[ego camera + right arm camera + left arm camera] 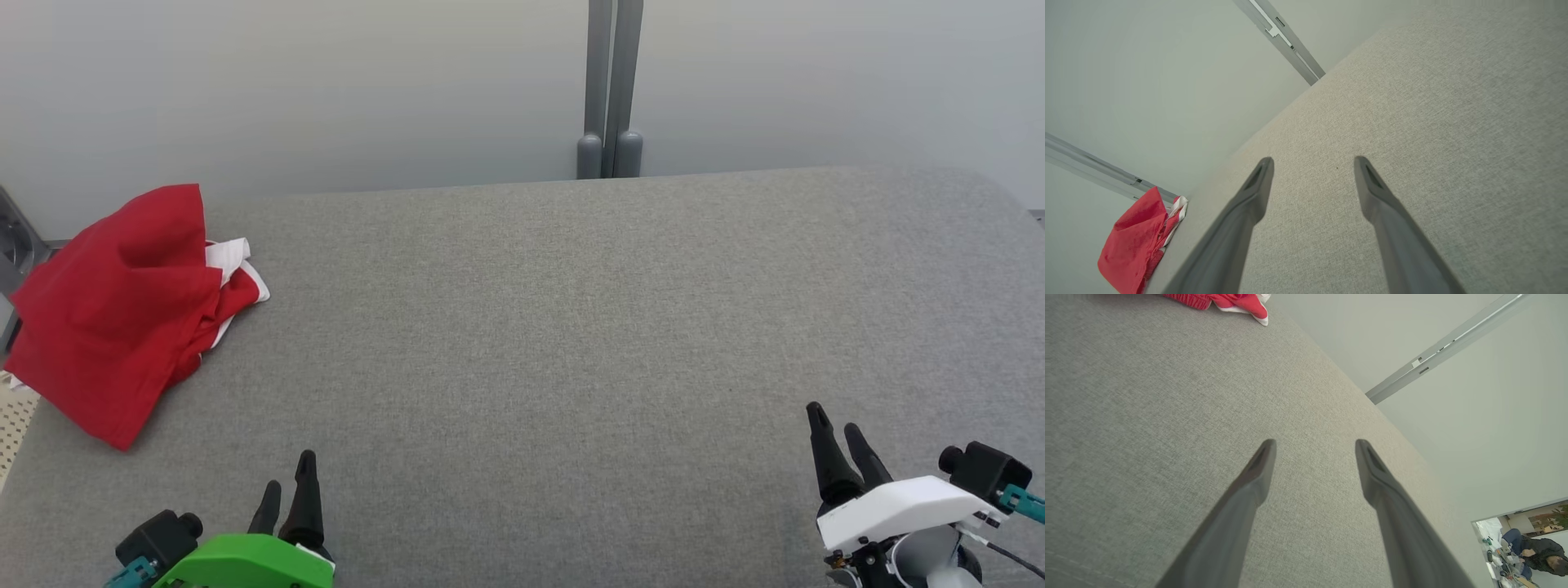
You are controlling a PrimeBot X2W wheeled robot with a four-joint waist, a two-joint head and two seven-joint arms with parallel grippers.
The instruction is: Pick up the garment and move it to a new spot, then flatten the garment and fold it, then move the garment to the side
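Red garment (114, 314) lies crumpled at the table's (571, 327) left edge, nearer the left gripper (289, 471) than the right gripper (833, 417); both gape empty.

The garment (114, 318) is all bunched up, red folds covering most of the white cloth tucked under it. In the left wrist view the top edge slices it, leaving a red-and-white corner. There's a dark grey thing (10, 245) at the head view's left edge, cut off, can't tell what it is. The left gripper (289, 471): green body runs off the bottom. Far back, a seated person (1541, 553), too small to read.
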